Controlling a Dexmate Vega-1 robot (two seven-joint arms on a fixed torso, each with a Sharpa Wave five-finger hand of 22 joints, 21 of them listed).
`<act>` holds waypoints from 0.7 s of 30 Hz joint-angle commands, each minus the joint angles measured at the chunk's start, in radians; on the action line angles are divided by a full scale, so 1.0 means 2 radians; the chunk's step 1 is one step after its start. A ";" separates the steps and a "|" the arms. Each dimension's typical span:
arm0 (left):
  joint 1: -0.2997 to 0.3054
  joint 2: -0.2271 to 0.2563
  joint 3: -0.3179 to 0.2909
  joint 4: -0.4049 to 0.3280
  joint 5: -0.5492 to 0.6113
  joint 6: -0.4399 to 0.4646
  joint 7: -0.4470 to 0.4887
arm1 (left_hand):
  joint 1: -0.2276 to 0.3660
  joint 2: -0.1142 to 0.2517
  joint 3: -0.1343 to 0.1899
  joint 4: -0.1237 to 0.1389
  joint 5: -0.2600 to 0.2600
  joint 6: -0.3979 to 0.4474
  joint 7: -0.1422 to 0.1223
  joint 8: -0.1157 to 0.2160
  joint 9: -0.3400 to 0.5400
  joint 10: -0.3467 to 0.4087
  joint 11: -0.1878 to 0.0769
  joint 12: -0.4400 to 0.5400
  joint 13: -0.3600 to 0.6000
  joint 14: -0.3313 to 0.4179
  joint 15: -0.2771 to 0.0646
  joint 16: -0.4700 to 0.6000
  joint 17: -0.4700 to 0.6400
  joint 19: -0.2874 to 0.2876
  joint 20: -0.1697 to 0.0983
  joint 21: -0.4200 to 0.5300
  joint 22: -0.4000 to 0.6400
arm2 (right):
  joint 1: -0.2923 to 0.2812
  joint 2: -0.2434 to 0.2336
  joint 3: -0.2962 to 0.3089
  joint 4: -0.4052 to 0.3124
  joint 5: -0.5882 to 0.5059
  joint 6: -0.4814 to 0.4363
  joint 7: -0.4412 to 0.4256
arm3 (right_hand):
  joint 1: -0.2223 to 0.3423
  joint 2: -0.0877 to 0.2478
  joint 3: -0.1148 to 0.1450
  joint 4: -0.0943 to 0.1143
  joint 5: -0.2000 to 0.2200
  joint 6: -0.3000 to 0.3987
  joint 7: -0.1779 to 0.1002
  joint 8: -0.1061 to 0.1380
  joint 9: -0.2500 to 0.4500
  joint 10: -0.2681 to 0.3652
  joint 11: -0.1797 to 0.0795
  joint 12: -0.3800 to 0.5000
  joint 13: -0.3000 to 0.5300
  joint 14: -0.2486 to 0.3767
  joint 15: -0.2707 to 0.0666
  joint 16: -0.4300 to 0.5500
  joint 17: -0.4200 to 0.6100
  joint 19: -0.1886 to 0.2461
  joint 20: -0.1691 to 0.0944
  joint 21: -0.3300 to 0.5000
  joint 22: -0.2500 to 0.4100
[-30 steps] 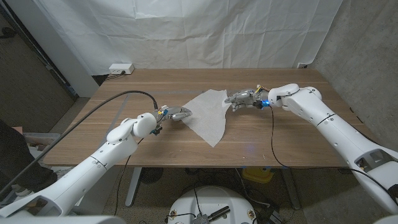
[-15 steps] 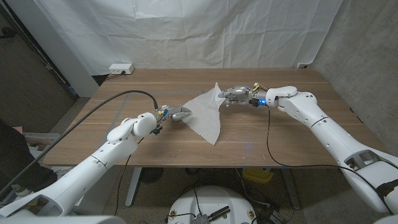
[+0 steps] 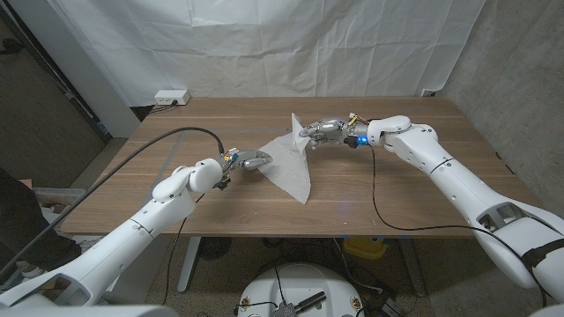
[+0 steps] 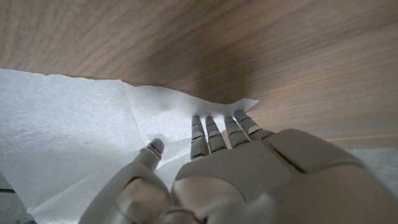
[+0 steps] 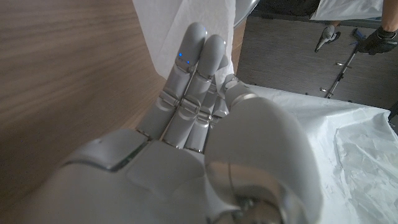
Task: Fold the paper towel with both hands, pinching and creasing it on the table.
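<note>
Lying near the middle of the brown wooden counter [image 3: 388, 198], a thin white paper towel [image 3: 291, 172] spreads flat over most of its area, with one pointed corner toward the counter's front edge and its far right corner lifted off the surface. Right hand [image 3: 319, 132]: silver-grey, held above the counter toward the back edge, fingers [image 5: 193, 56] closed together on that raised corner of the towel, holding it up. Left hand [image 3: 251, 161]: silver-grey, at the towel's left corner, fingertips [image 4: 214, 127] pressing the sheet onto the wood, thumb apart beside them on the towel; it pins the sheet and grips nothing. White power strip [image 3: 172, 97]: at the counter's back left corner. White fabric backdrop [image 3: 264, 44]: hanging behind the counter.
</note>
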 commanded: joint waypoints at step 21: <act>-0.001 -0.002 0.002 0.003 -0.003 -0.002 0.005 | 0.000 0.018 -0.002 0.000 0.002 -0.003 -0.003 0.000 0.002 -0.001 -0.002 0.001 0.002 0.000 -0.018 0.000 0.002 0.005 0.002 -0.001 0.002 | 0.032 0.060 -0.030 0.050 -0.020 0.049 0.029 | 0.004 0.001 0.002 0.006 0.002 0.010 0.010 -0.003 0.000 0.008 0.002 0.001 -0.006 0.002 -0.002 -0.008 0.003 -0.006 -0.002 0.019 0.001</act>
